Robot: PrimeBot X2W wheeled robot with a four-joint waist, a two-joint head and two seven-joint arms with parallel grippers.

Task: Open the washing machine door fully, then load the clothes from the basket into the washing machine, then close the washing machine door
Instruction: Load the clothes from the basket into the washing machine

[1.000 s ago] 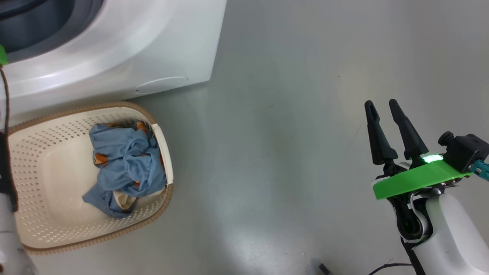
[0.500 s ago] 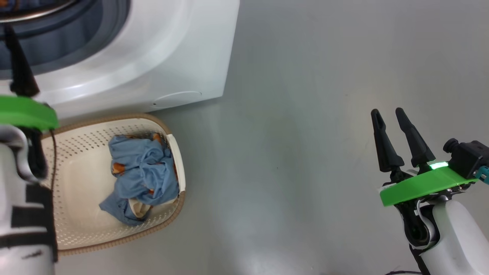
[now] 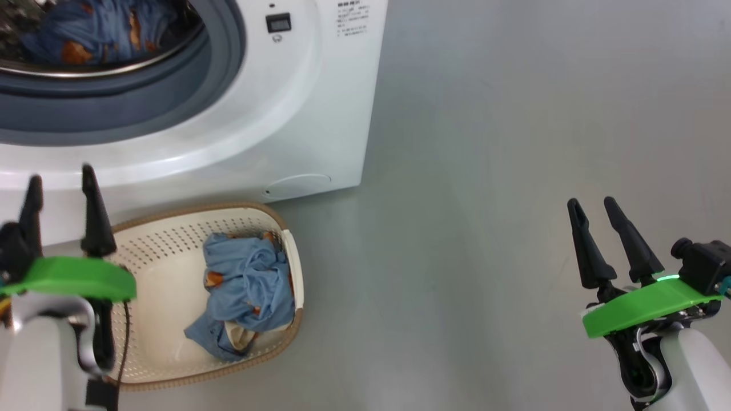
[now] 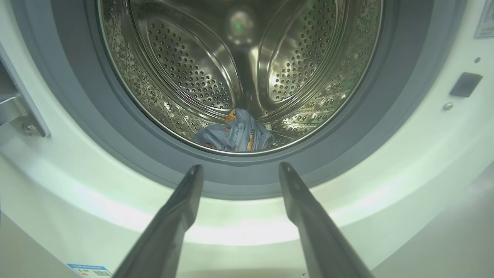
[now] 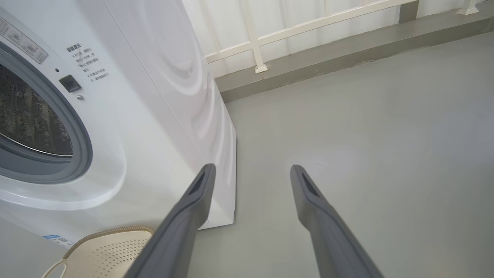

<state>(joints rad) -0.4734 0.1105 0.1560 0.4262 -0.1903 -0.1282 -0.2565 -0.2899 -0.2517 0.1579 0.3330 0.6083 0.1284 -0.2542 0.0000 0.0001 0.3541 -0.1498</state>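
My left gripper point(image 4: 241, 166) was spread wide with nothing between its fingers, aimed straight at the mouth of the washing machine point(image 4: 424, 154). Just beyond the fingertips ran the grey gasket point(image 4: 347, 146). Past that was the steel drum point(image 4: 185, 77), where one blue bear-print garment point(image 4: 235, 135) lay low at the front lip. I judged that empty, open pose to suit an arm between loads, with nothing to carry and jaws ready for another pick. A metal hinge bracket point(image 4: 23, 116) sat to the left of my fingers at the edge of the opening. Nothing barred the mouth itself, so the door step looked done.

Below and to the right of that gripper, close against the machine's front, stood the basket point(image 3: 171, 240). The clothes point(image 3: 245, 285) in it were bunched in one crumpled heap against the wall farthest from my left gripper, blue cloth over a scrap of cream. Most of the basket's bottom was bare. Set so near the opening, the basket made each transfer short.

My right gripper point(image 3: 591, 201) was likewise spread and empty, well apart to the right over bare floor point(image 3: 485, 171), out of the left arm's way. Loading looked partly done, and the heap needed fetching before the door could be shut.
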